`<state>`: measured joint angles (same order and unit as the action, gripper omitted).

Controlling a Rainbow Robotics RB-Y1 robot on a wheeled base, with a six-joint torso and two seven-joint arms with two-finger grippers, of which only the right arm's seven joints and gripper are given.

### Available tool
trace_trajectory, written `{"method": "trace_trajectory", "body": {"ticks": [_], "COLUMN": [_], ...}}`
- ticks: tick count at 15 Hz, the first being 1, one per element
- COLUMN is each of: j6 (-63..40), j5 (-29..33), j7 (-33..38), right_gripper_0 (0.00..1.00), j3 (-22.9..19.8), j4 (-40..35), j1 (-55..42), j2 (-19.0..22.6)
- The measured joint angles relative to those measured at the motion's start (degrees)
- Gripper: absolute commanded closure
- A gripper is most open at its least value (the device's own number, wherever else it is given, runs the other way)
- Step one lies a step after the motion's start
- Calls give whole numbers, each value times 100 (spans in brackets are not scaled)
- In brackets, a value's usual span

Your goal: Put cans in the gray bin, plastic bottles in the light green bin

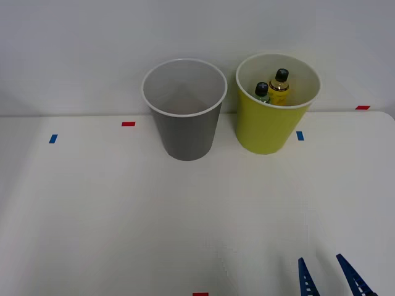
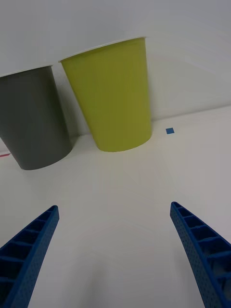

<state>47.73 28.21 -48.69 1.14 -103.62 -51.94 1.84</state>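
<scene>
White table w/ small red & blue tape marks, pale wall behind. Right gripper low over tabletop, blue ribbed fingers spread wide, holding nothing. Well ahead of it: round lime plastic bin w/ two black-capped plastic bottles inside; round gray plastic bin just beside, to gripper's left.

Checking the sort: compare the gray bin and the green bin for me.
The gray bin looks empty; the green bin holds two bottles. The gray bin stands to the robot's left of the green bin. Both are upright, round, tapered and similar in size.
</scene>
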Motion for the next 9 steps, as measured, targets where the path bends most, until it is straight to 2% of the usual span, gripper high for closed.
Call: {"method": "trace_trajectory", "body": {"ticks": [9], "j6": [0], "j5": [0], "j7": [0], "right_gripper_0": [20], "j3": [0], "j4": [0], "j1": [0], "j2": [0]}}
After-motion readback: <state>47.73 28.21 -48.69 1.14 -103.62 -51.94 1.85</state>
